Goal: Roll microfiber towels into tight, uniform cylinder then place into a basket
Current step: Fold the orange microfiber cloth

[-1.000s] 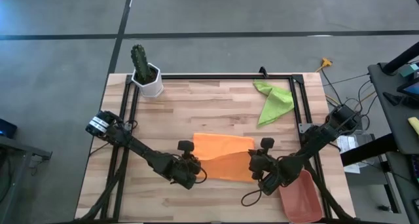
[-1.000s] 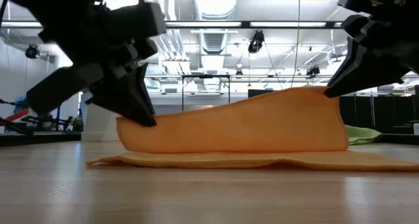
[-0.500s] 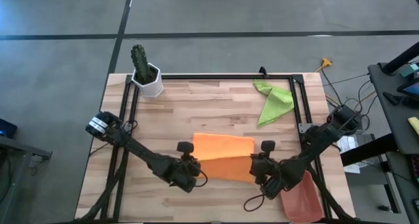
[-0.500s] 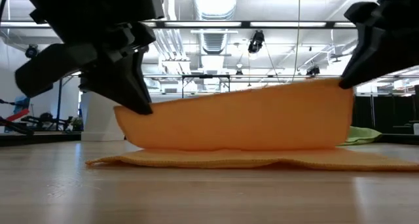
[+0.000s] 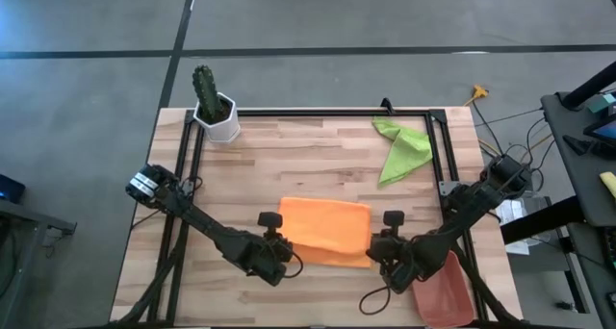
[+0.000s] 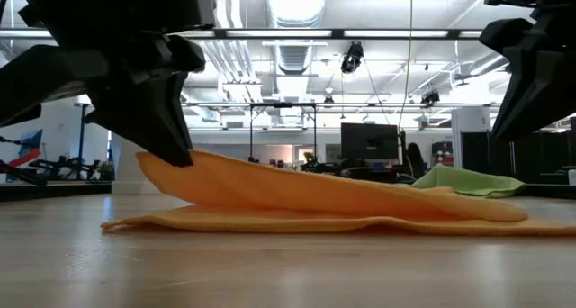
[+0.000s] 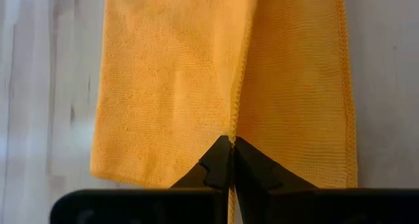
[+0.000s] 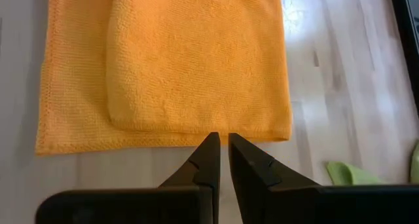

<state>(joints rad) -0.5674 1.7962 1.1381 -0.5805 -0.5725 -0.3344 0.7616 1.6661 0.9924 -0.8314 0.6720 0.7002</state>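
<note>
The orange towel (image 5: 324,231) lies folded on the table's near middle, one layer over another. My left gripper (image 5: 280,244) is at the towel's near left corner and is shut on it. My right gripper (image 5: 377,255) stands at the near right corner. It is shut and above the cloth, with the towel's edge (image 8: 196,135) just beyond its fingertips and nothing between them. The green towel (image 5: 402,148) lies crumpled at the far right. The basket (image 5: 445,291) sits at the near right corner of the table, beside my right arm. My left gripper pinches the hemmed edge (image 7: 234,129) of the towel's upper layer between its two fingers, at the left end. The fingers slant down from the near left. That end (image 6: 166,162) is lifted, and the layer slopes down to the right onto the lower layer.
A white pot with a cactus (image 5: 214,108) stands at the far left corner. A black frame (image 5: 318,112) runs along the far edge and down both sides of the table. Bare wood lies between the two towels.
The lifted upper layer of the orange towel has come out of my right gripper. Its right end has dropped flat onto the lower layer, while the left end stays raised in my left gripper. My right gripper has moved a little clear of the cloth.
</note>
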